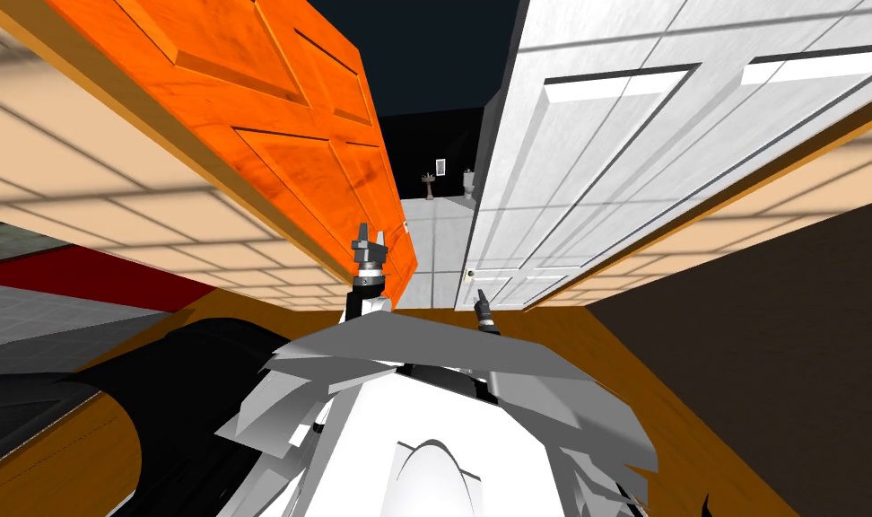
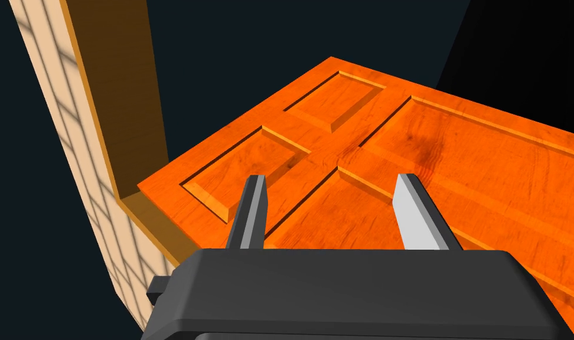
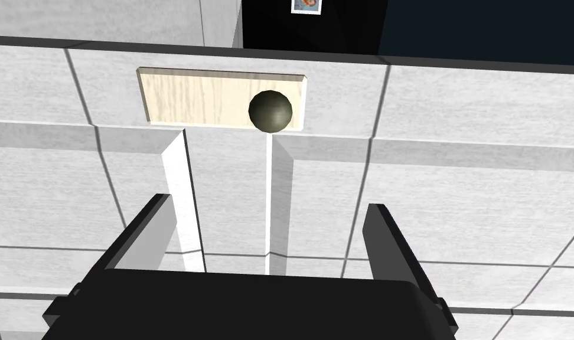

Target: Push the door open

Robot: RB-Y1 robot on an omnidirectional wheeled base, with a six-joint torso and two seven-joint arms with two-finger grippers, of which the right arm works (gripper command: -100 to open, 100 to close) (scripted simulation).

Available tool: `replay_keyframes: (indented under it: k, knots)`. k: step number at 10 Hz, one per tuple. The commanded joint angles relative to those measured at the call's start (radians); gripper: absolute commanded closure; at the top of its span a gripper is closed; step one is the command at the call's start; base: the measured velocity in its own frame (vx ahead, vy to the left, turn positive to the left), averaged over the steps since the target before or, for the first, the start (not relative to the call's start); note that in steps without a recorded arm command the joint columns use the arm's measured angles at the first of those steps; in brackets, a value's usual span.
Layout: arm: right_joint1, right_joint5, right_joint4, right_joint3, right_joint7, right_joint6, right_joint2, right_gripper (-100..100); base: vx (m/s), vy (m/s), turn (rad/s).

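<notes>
Two doors stand ajar ahead of me. An orange panelled door [image 1: 291, 135] is on my left, a white panelled door [image 1: 605, 179] on my right, with a narrow gap between them. My left gripper [image 1: 370, 238] is raised in front of the orange door's face. In the left wrist view its open fingers [image 2: 332, 177] point at the orange door's panels [image 2: 427, 153] from close by, with nothing held. My right gripper [image 1: 481, 296] sits lower, before the white door. It is open [image 3: 269, 202] just below a dark round knob [image 3: 270, 111] on a pale plate [image 3: 191, 97].
Through the gap lies a grey tiled floor [image 1: 434, 251] with a small sink [image 1: 430, 184] and toilet [image 1: 469, 182] far back. Peach tiled walls [image 1: 111, 188] flank both doors. A brown door frame [image 2: 111, 88] borders the orange door. A black area shows above.
</notes>
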Motion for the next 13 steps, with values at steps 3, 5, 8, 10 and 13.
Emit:
replay_keyframes:
  k: [3,5,8,10,13]
  knots:
    - [-0.014,-0.002,0.016,-0.006,0.002,-0.001,0.001,-100,0.113,0.014,0.021]
    - [-0.028,-0.005,0.031,-0.013,0.005,0.0,0.005,-100,0.172,0.029,0.024]
    - [-0.047,-0.009,0.051,-0.022,0.009,0.001,0.015,-100,0.204,0.025,0.023]
    - [-0.049,-0.009,0.052,-0.023,0.009,0.002,0.016,-100,0.134,0.032,0.008]
    - [-0.049,-0.009,0.052,-0.023,0.009,0.002,0.016,100,-0.019,-0.006,0.008]
